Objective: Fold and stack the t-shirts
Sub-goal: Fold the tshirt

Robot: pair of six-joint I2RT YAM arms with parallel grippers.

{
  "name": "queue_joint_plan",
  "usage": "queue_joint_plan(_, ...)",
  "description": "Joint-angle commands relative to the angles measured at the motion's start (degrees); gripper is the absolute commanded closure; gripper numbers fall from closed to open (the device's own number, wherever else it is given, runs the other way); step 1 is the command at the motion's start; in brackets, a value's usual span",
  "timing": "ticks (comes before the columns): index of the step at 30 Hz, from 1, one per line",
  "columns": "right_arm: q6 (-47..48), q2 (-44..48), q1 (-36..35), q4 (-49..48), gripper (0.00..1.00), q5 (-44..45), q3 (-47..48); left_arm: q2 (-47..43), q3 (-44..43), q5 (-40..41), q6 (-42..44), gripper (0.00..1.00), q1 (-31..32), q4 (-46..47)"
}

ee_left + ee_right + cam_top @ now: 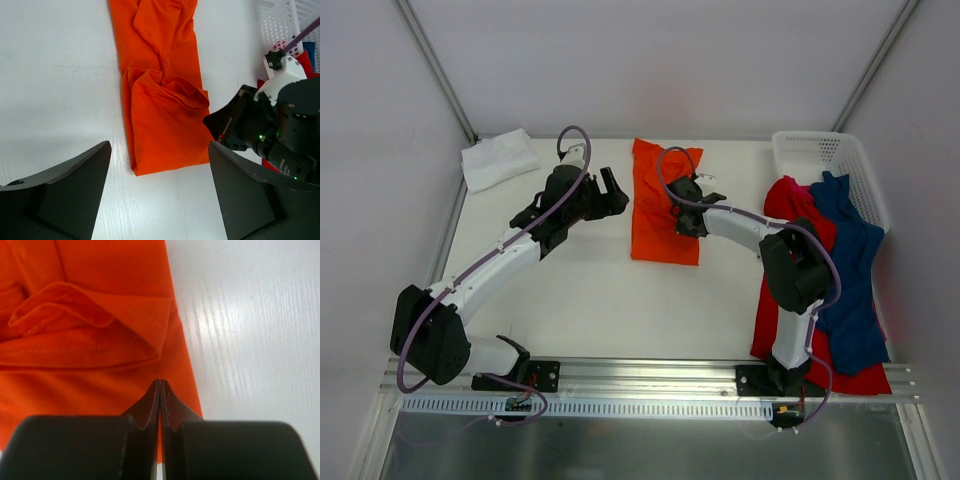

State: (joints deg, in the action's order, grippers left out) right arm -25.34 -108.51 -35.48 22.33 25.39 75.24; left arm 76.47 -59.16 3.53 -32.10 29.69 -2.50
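Plainly, the orange t-shirt (665, 205) lies as a long narrow strip at the middle of the surface, toward its far edge. Its near half is doubled over, with a loose, bunched fold on top. The right gripper (160, 390) is pressed fully closed with its tips at the shirt's right edge, and no cloth shows between them. The left gripper (615, 192) hangs wide apart just left of the shirt, holding nothing. I judge the risk to be that closed tips push rather than pinch, so the bunched layer slides and the fold skews or opens. The two grippers are also near enough to knock together. The white t-shirt (498, 158) sits folded at the far left corner, while the red t-shirt (785, 200) and dark blue t-shirt (850, 270) sprawl along the right edge.
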Motion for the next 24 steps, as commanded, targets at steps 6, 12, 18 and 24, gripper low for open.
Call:
queue_joint_plan(6, 1.96, -4.51, 3.22, -1.14, 0.99, -2.89, 5.17, -2.9, -1.31, -0.1, 1.77, 0.21, 0.54, 0.39)
queue_joint_plan(12, 2.84, -7.68, 5.95, -1.06, 1.0, -4.73, 10.18, -2.02, -1.31, 0.16, 2.13, 0.21, 0.54, 0.39)
queue_joint_plan(18, 3.72, -10.49, 8.67, -1.15, 0.99, -7.19, 16.07, -2.02, -0.17, 0.86, 2.39, 0.21, 0.54, 0.48)
queue_joint_plan(24, 8.81, -13.74, 11.92, 1.13, 0.5, -7.89, 28.08, -0.53, 0.27, 0.51, 2.04, 0.21, 0.54, 0.39)
